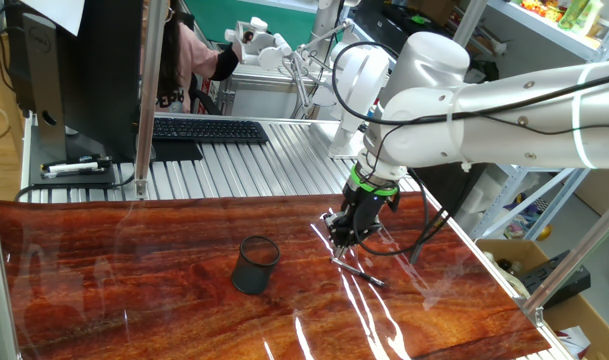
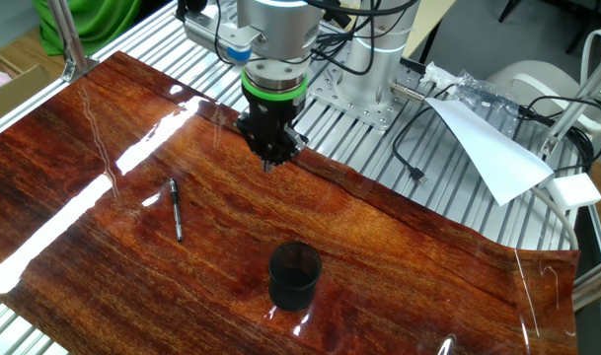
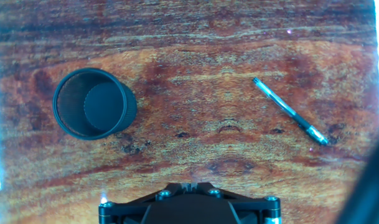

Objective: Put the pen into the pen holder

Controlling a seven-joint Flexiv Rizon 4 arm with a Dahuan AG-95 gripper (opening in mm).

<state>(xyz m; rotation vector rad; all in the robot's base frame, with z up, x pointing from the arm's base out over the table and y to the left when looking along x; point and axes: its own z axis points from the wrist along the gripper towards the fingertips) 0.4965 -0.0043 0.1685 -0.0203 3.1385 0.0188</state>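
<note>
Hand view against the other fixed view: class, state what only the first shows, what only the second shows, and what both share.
Only the hand view looks straight down into the pen holder, showing its empty floor. The other fixed view, unlike the hand view, shows the whole gripper, shut and holding nothing, above the wooden table, plus the arm's base, cables and a white sheet beyond. Both show the pen lying flat on the table, apart from the upright holder.
</note>
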